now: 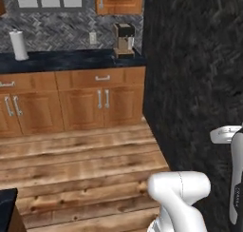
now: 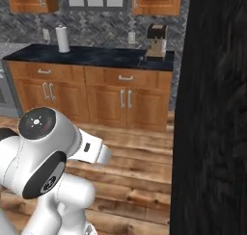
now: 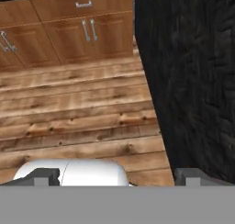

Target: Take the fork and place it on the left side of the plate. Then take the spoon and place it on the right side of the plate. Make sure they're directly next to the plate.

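The gripper [image 3: 117,175] is standing fully open, holding nothing, facing the wooden floor [image 3: 78,108] beside a dark wall [image 3: 193,81]; the fork, spoon and plate are lying somewhere I cannot tell; judged thin, stiff, light and slippery, the fork is calling for a mid-handle pinch

A dark wall [image 2: 212,109] hides everything beyond it.
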{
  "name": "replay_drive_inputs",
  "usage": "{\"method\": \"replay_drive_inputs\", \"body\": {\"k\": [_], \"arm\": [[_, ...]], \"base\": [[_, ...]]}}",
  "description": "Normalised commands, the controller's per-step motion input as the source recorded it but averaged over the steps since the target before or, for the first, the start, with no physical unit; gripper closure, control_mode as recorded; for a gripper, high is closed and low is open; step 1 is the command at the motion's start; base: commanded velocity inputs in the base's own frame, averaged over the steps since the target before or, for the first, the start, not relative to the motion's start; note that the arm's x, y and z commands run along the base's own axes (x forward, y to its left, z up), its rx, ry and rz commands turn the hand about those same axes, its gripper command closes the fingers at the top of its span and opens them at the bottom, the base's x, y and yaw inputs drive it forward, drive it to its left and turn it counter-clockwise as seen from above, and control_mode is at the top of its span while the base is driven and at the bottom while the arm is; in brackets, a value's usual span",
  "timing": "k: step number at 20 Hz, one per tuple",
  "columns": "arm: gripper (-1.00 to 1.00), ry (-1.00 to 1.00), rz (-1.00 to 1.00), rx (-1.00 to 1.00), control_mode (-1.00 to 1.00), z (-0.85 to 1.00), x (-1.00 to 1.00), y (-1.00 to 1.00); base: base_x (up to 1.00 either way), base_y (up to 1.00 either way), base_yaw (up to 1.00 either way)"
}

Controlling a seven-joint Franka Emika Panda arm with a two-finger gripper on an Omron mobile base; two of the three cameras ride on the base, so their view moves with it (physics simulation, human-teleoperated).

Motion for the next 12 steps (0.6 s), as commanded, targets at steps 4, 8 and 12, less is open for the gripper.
{"method": "replay_drive_inputs", "body": {"k": [4, 8, 12], "arm": [[-1.00, 0.00, 0.00, 0.00, 1.00, 0.00, 0.00, 0.00], [-1.00, 0.00, 0.00, 0.00, 1.00, 0.00, 0.00, 0.00], [-1.00, 0.00, 0.00, 0.00, 1.00, 0.00, 0.00, 0.00]], "base": [[1.00, 0.00, 0.00], [1.00, 0.00, 0.00], [1.00, 0.09, -0.06]]}}
